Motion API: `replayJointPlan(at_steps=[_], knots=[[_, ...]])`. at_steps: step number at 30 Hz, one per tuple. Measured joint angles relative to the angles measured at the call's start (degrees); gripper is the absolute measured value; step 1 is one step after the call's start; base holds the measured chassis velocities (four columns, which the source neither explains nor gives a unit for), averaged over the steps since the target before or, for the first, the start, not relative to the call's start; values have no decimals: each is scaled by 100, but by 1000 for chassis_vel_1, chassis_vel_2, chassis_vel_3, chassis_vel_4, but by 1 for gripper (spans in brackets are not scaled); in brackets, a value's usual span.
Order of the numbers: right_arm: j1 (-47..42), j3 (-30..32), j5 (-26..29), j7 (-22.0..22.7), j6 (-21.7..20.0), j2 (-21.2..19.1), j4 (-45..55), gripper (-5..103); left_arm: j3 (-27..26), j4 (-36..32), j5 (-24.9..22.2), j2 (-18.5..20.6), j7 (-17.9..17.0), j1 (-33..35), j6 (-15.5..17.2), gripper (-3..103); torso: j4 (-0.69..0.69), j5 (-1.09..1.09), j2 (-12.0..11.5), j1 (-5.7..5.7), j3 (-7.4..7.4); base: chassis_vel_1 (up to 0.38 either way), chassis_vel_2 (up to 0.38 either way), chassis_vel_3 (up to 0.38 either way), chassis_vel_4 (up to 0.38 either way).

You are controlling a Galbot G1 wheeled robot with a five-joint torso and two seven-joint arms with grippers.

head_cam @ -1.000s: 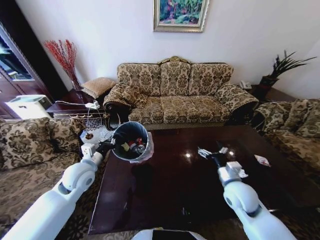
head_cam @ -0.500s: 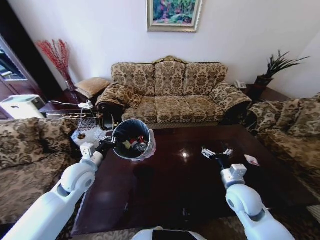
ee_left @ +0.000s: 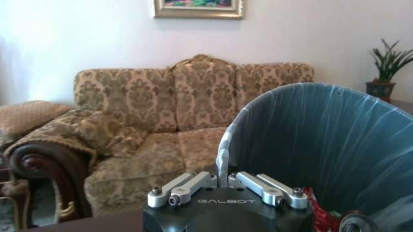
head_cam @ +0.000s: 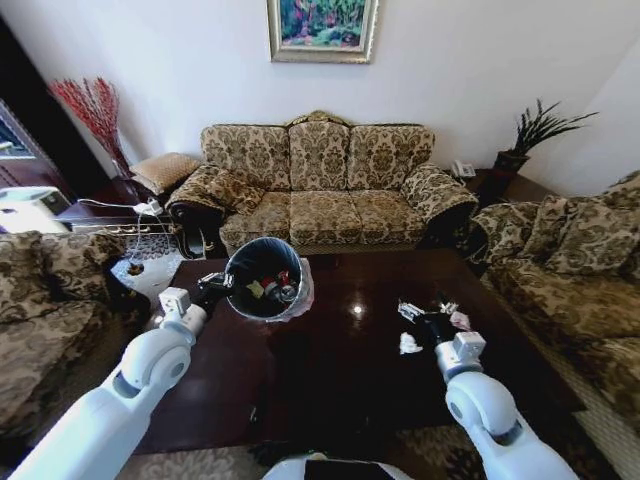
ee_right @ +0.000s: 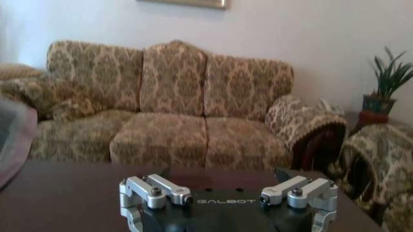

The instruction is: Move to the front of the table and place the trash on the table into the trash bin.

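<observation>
My left gripper (head_cam: 218, 286) is shut on the rim of the black trash bin (head_cam: 262, 262) and holds it tilted above the left part of the dark glossy table (head_cam: 330, 385). In the left wrist view the fingers (ee_left: 193, 181) pinch the whitish liner at the trash bin's (ee_left: 322, 140) edge. A red-labelled bottle (head_cam: 277, 291) and scraps lie inside. My right gripper (head_cam: 430, 316) hovers open over the table's right part. A crumpled white tissue (head_cam: 409, 343) lies just left of it, and a small pinkish wrapper (head_cam: 461, 320) just right of it.
A patterned three-seat sofa (head_cam: 320, 190) stands behind the table, with matching armchairs at the left (head_cam: 45, 300) and right (head_cam: 570, 270). A small cluttered side table (head_cam: 140, 262) sits at the far left. A potted plant (head_cam: 530, 135) is in the back right corner.
The whole picture has shifted left, so the camera has moved. My left arm has barely moved, but my right gripper is lower. The wrapper and tissue now sit close beside my right gripper.
</observation>
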Motion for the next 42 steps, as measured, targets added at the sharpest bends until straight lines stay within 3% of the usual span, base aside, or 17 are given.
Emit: replayJointPlan(at_steps=[3, 9, 12, 14, 16, 18, 23, 29, 34, 36, 40, 42], knots=[[154, -165, -189, -208, 178, 9, -511, 100, 33, -21, 46, -42, 1, 30, 1, 3, -5, -1, 0, 0, 0, -323, -318, 299, 286], [595, -738, -304, -586, 493, 227, -1639, 100, 55, -55, 116, -118, -10, 132, -25, 3, 0, 5, -1, 1, 1, -88, -128, 96, 92], [753, -927, -306, -862, 594, 432, -2048, 100, 49, -32, 133, -104, -13, 150, -42, 3, 0, -8, -1, 1, 1, 0, 0, 0, 0], [821, -973, -315, -926, 649, 491, -2208, 100, 36, -24, 138, -101, -18, 163, -43, 3, 1, -17, -1, 1, 0, 34, 35, -12, -10], [946, -1040, -318, -1028, 712, 614, -2555, 100, 7, -23, 151, -91, -28, 184, -48, 3, 7, -2, -1, 0, 0, 81, 65, -37, -39], [1013, -1049, -313, -1053, 753, 677, -2753, 100, -4, -23, 152, -88, -30, 193, -52, 3, 7, -1, -1, 0, 0, 95, 43, -6, -29], [1201, -953, -210, -1266, 972, 876, -3514, 100, -5, -16, 155, -72, -26, 198, -54, 3, -2, 3, -1, 1, 1, 0, 0, 0, 0], [1260, -900, -158, -1501, 1004, 951, -3826, 102, 0, 26, 154, -70, -23, 195, -56, 3, 0, -1, -1, 1, 1, 0, 0, 0, 0], [1371, -880, -233, -1811, 1126, 1030, -4154, 83, 19, 39, 144, -80, -24, 180, -67, 3, 2, -3, -1, 1, 0, 0, 0, 0, 0], [1391, -880, -239, -1830, 1128, 1042, -4187, 83, 26, 43, 143, -80, -23, 175, -70, 3, 2, -2, -1, 1, 0, 0, 0, 0, 0], [1495, -868, -245, -1874, 1162, 1030, -4375, 61, 31, 45, 112, -21, 13, 135, -123, 3, 0, -1, -1, 1, 1, 0, 0, 0, 0], [1515, -859, -245, -1883, 1192, 1027, -4414, 55, 30, 44, 103, -13, 15, 122, -125, 3, 0, -2, -1, 1, 1, 0, 0, 0, 0]])
